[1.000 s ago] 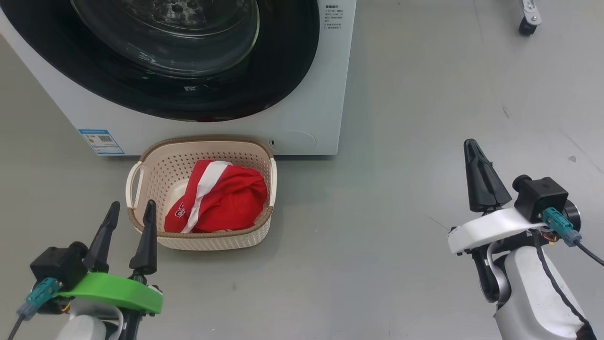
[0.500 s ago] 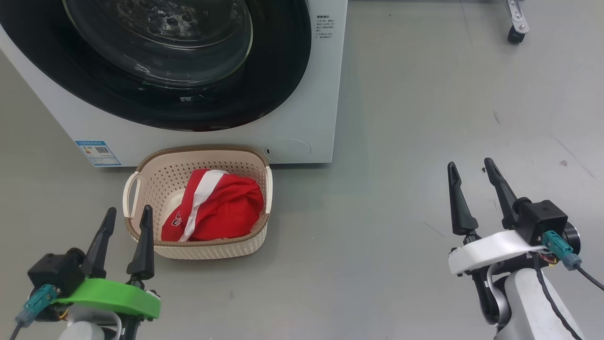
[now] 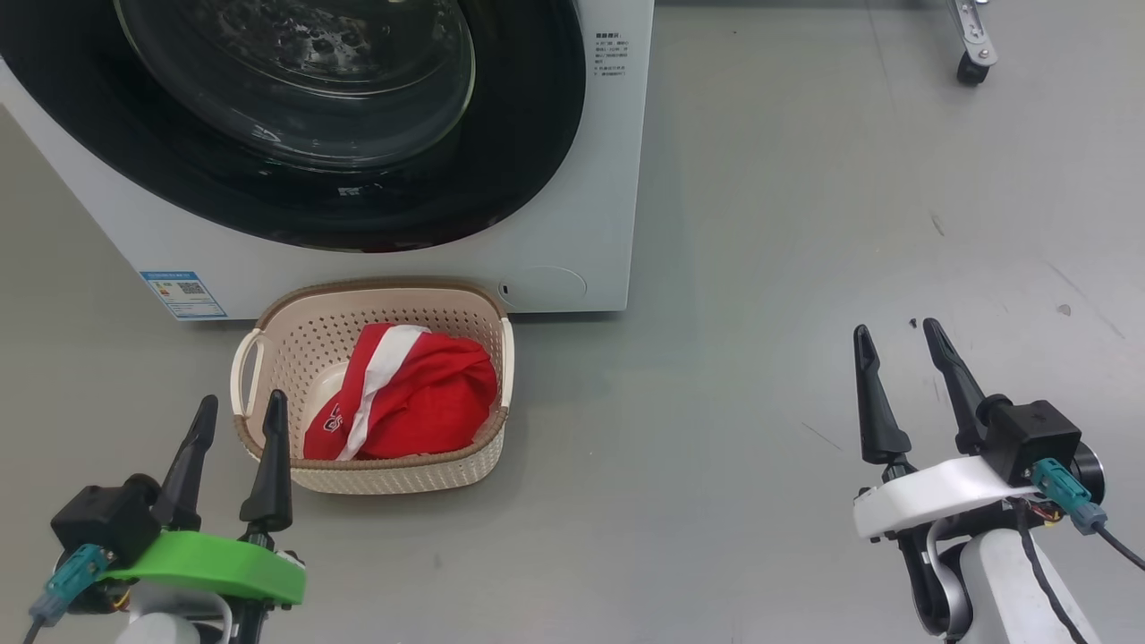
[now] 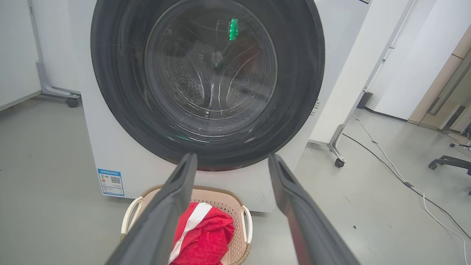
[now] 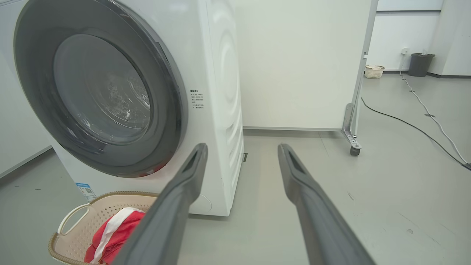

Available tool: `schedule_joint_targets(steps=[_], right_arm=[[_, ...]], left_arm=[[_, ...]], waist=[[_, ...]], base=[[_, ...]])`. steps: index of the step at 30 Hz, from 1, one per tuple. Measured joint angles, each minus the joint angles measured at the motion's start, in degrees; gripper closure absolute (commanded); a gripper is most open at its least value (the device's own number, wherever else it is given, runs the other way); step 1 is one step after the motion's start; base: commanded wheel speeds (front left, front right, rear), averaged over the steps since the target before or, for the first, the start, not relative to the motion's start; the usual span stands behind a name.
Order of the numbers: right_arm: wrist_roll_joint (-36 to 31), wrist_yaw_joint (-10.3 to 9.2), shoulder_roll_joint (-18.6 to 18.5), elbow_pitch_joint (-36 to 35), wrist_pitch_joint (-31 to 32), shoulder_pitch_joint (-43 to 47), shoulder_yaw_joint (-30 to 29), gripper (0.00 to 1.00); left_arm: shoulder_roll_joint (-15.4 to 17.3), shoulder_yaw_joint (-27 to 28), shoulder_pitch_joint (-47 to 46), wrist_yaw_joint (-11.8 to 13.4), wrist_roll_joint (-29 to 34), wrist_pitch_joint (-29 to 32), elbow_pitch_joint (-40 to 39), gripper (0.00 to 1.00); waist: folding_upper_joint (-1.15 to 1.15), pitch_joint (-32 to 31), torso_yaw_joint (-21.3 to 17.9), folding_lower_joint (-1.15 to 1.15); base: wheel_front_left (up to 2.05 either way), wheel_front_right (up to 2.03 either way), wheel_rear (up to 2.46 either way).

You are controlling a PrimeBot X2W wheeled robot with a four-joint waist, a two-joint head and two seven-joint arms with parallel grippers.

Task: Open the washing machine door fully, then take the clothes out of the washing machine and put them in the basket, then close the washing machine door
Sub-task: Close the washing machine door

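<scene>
Washing machine door lies closed flat against the front of the white washing machine, its glossy black rim ringing the bulging glass window; through the glass the dimpled steel drum shows in the left wrist view. A small blue label sits at the washer's lower left corner. The cream perforated basket stands on the grey floor just in front of the washer, below the door, and close to or touching the base. The clothes, a bunched red jersey with a white stripe, lie inside it toward its right side.

The left gripper, on its green mount, hangs near the basket's near left corner with its two dark fingers spread apart and nothing between them. The right gripper, on its white mount, is well apart from the basket over bare floor to the right, fingers likewise spread and empty. A caster wheel of some frame stands on the floor at the far right.
</scene>
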Motion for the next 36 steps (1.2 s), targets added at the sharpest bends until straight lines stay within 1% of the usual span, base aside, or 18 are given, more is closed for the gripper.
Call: schedule_joint_targets(steps=[19,29,36], right_arm=[[-0.5,0.08,0.2,-0.5,0.0,1.2,-0.3,0.0],[-0.8,0.09,0.5,-0.5,0.0,2.0,-0.3,0.0],[-0.8,0.1,0.5,-0.5,0.0,2.5,-0.3,0.0]], left_arm=[[-1.0,0.6,1.0,0.0,0.7,0.0,0.9,0.0],[-1.7,1.9,1.3,0.0,1.3,0.0,1.6,0.0],[-1.8,1.8,1.6,0.0,1.2,0.0,2.0,0.0]], waist=[[0.0,-1.1,0.6,0.0],[0.0,-2.0,0.4,0.0],[0.0,-2.2,0.3,0.0]], base=[[0.0,0.0,0.0],[0.0,0.0,0.0],[0.0,0.0,0.0]])
